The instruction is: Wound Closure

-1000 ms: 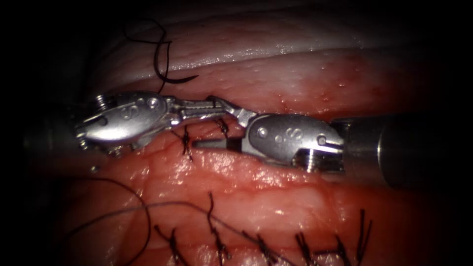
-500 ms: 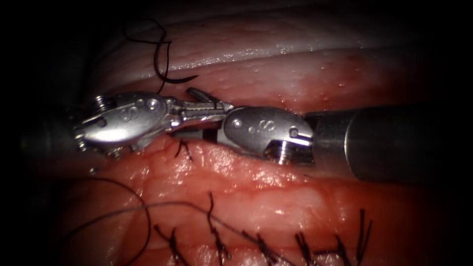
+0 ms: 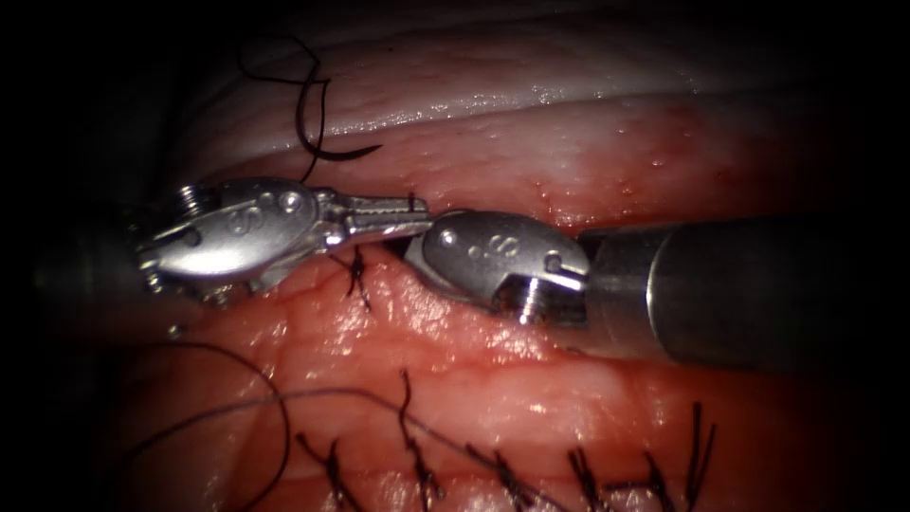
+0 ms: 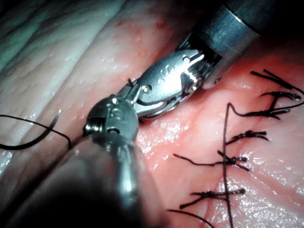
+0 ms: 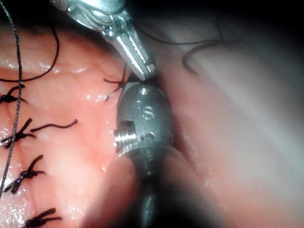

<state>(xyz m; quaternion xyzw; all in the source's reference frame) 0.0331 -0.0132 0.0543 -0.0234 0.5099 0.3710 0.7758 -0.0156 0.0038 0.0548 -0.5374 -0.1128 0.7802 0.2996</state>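
Glistening tissue (knotted thread between both tools).

The moist pork-belly tissue is salmon pink to red, fading to a pale whitish band along its upper edge. The two polished steel jawed tools, left and right, gleam silver, the right one's shaft dull grey. The thin curved needle looks near black. Knotted stitches of black thread stripe the pink in a row.
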